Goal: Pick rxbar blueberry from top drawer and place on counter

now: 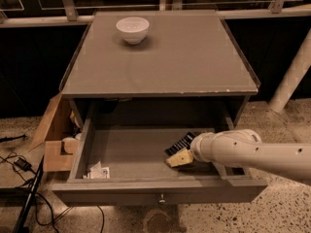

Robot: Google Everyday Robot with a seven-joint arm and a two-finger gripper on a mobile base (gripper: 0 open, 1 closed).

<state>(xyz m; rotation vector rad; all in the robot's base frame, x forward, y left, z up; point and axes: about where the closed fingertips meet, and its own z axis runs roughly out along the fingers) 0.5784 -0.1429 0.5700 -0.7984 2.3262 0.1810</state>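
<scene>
The top drawer [131, 152] stands pulled open under the counter [165, 57], with its small knob [161, 197] at the front. The rxbar blueberry [183, 141], a dark wrapper with white lines, lies on the drawer floor at the right. My gripper [179, 158] reaches into the drawer from the right on a white arm [243, 152]. Its yellowish tip sits at the near end of the bar, touching or just over it. Part of the bar is hidden behind the wrist.
A white bowl [132, 29] stands at the back left of the counter. A white crumpled paper scrap [98, 171] lies in the drawer's front left corner. An open cardboard box [53, 135] and cables [22, 178] are on the floor to the left. A white post [291, 76] stands to the right.
</scene>
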